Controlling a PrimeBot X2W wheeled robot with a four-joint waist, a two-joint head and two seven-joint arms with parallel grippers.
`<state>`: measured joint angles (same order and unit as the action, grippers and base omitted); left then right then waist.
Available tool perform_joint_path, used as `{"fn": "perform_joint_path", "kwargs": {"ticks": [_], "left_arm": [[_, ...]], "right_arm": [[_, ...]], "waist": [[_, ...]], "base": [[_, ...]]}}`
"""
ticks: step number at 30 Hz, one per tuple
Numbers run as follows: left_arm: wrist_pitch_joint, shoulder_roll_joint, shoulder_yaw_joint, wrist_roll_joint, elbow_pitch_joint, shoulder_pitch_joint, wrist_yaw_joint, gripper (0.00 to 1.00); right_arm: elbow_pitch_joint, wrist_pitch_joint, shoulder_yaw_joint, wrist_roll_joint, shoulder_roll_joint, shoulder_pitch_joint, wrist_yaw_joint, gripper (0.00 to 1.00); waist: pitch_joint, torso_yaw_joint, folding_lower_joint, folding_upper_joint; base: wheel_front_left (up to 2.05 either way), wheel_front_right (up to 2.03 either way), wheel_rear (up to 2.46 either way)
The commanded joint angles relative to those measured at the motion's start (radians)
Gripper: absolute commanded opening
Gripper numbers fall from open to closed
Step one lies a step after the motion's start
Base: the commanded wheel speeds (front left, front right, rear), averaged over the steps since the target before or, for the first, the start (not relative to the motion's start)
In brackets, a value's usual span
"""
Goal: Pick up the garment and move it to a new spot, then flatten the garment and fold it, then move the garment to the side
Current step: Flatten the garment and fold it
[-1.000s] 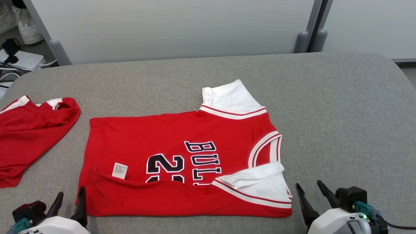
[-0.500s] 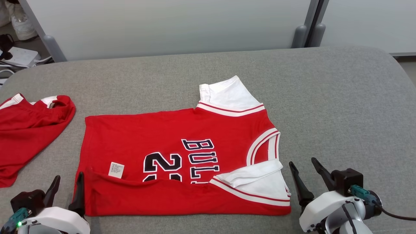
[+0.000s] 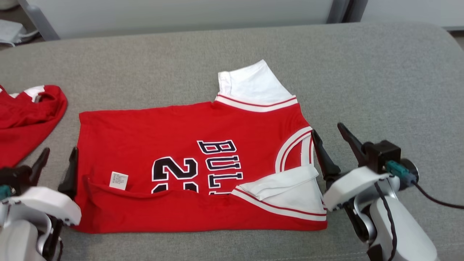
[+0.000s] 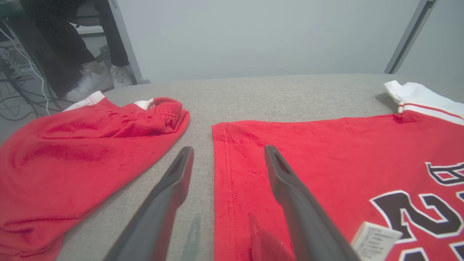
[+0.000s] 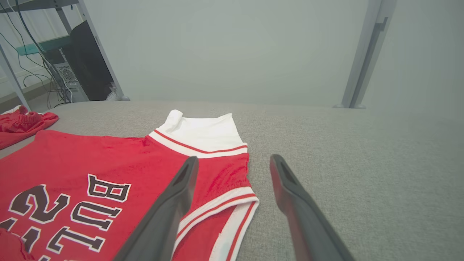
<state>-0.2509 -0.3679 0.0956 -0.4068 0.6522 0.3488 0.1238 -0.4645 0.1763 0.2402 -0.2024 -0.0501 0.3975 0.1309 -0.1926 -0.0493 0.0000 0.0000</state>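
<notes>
**Fold in progress**

Jersey (image 3: 188, 145) lies flat on the table (image 3: 362, 72), near edge turned over. Left gripper (image 3: 58, 159) flanks its hem and right gripper (image 3: 328, 131) its collar, both spread wide. Next, I'd say: pinch both ends, fold again.

Left claw (image 4: 229, 148), spread wide, straddles the hem of the red jersey (image 4: 326, 163).

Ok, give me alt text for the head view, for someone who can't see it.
A red jersey with white sleeves lies flat on a grey table, its near edge folded over the number. The left gripper and right gripper, both open, flank its hem and collar ends. Another red garment lies far left.
</notes>
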Motion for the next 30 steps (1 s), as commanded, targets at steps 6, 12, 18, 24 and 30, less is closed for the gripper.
{"fn": "perform_joint_path", "kwargs": {"ticks": [6, 12, 18, 24, 30], "left_arm": [[0.012, -0.129, 0.083, -0.071, 0.006, 0.155, 0.006, 1.0], [0.028, -0.232, 0.234, -0.149, 0.02, 0.266, 0.007, 1.0], [0.045, -0.31, 0.372, -0.261, 0.048, 0.359, 0.007, 1.0], [0.039, -0.376, 0.479, -0.389, 0.075, 0.408, 0.007, 1.0], [0.02, -0.438, 0.559, -0.486, 0.094, 0.442, 0.007, 1.0]], "right_arm": [[0.038, -0.001, 0.052, 0.011, 0.0, 0.108, 0.0, 1.0], [0.055, -0.012, 0.074, 0.016, 0.0, 0.194, 0.0, 1.0], [0.079, -0.008, 0.105, 0.007, 0.0, 0.222, 0.0, 1.0], [0.102, 0.004, 0.134, -0.006, 0.0, 0.208, 0.0, 1.0], [0.139, 0.011, 0.148, -0.007, 0.0, 0.183, 0.0, 1.0]], "waist": [[-0.094, -0.018, 0.0, 0.0], [-0.161, -0.031, 0.0, 0.0], [-0.215, -0.05, 0.0, 0.0], [-0.253, -0.077, 0.0, 0.0], [-0.288, -0.1, 0.0, 0.0]], "base": [[0.0, 0.0, 0.0], [0.0, 0.0, 0.0], [0.0, 0.0, 0.0], [0.0, 0.0, 0.0], [0.0, 0.0, 0.0]]}}
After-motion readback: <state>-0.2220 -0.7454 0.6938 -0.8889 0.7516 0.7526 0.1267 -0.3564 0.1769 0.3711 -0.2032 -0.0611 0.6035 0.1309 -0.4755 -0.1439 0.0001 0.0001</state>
